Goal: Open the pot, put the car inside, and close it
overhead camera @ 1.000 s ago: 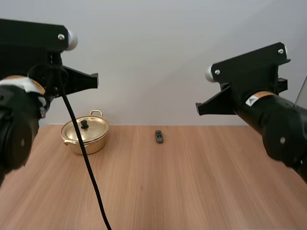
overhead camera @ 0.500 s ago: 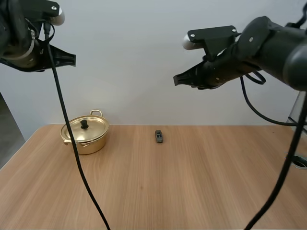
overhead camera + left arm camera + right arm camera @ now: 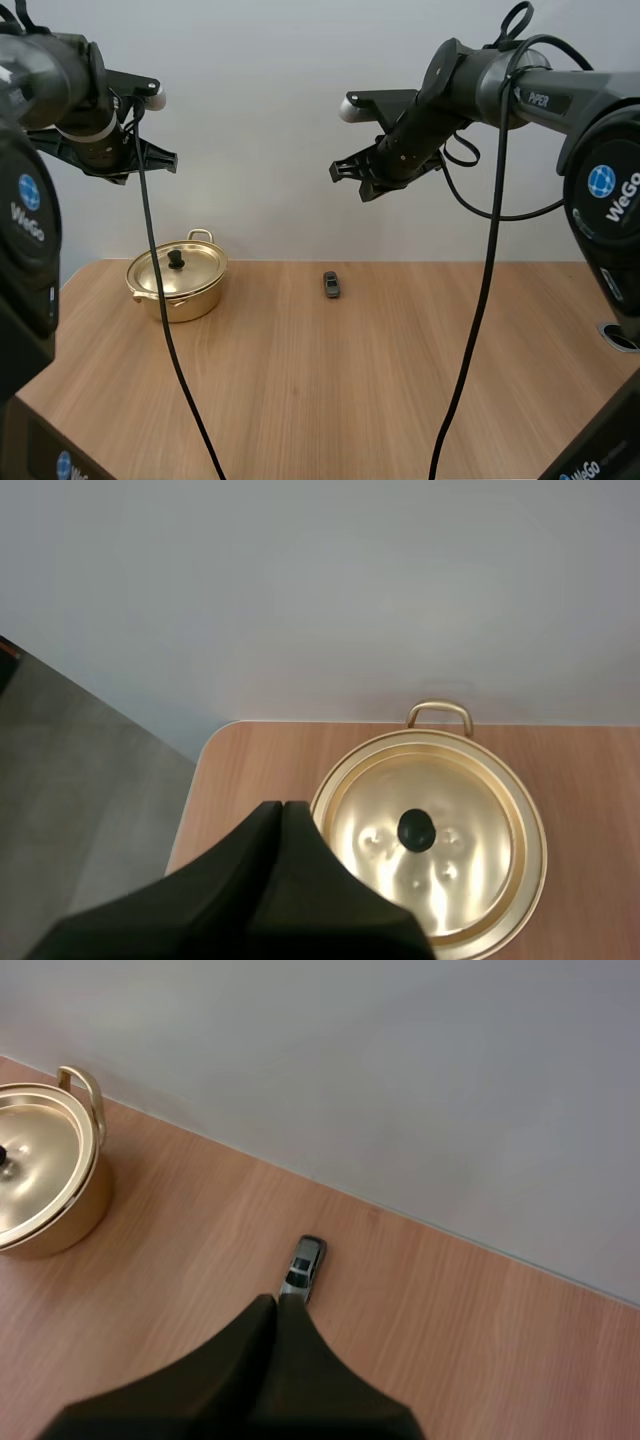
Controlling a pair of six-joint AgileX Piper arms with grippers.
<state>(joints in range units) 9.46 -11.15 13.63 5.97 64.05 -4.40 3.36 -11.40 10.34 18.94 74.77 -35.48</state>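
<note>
Left gripper first: fingers pressed together into one dark wedge, nothing between them, hanging high with the tip aimed just beside the pot rim. Right gripper, same story, fingers closed on nothing, the wedge pointing almost straight at the car below it.

And that split looks deliberate to me. The left arm sits over the pot side of the table, so I'd say it's lined up for the lid. The right arm holds above the middle, ready for the car. Both are well clear of the wood, so neither has committed to a descent.

Out from there: the gold pot stands upright near the table's far left, lid seated flat on it, black knob dead centre, one loop handle turned toward the wall. It has to be opened before anything goes in.

The car rests on its wheels near the back edge, well apart from the pot and to its right. Its long axis runs roughly from the robot toward the wall, tipped just slightly off square. Nose or tail forward? Too small to call. By my reading, fingers closing across its narrow sides would suit that heading.
</note>
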